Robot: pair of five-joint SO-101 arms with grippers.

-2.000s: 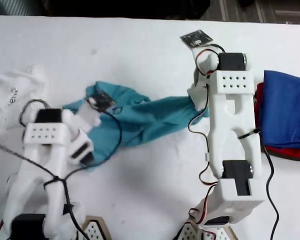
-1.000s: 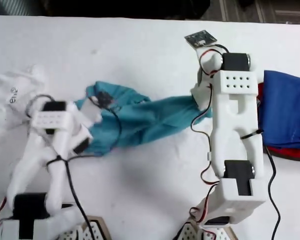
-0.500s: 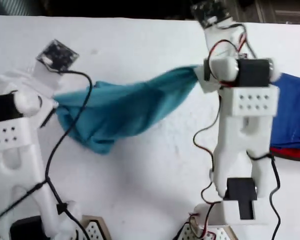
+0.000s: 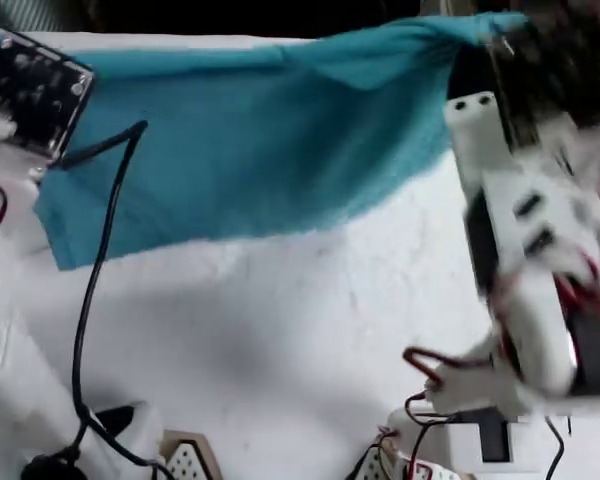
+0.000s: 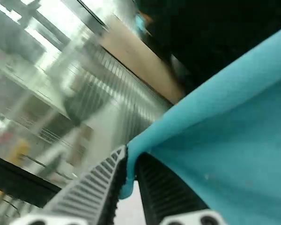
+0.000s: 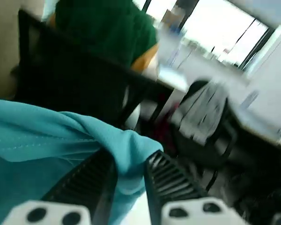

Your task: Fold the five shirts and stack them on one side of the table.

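Plain teal shirt (image 4: pixel 280 140); white table (image 4: pixel 310 340); black cable (image 4: pixel 100 230); white right arm (image 4: pixel 525 250).

bright glare from windows (image 6: pixel 220 35), soft shadows on the table (image 4: pixel 280 340).

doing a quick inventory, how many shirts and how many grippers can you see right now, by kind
teal shirt: 1
grippers: 2, the left gripper and the right gripper, each clamped on the teal shirt
total: 3

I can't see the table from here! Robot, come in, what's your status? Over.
Left gripper shut on teal shirt. Right gripper shut on its other end. Shirt stretched between them, off the table. Black cable crosses in front.
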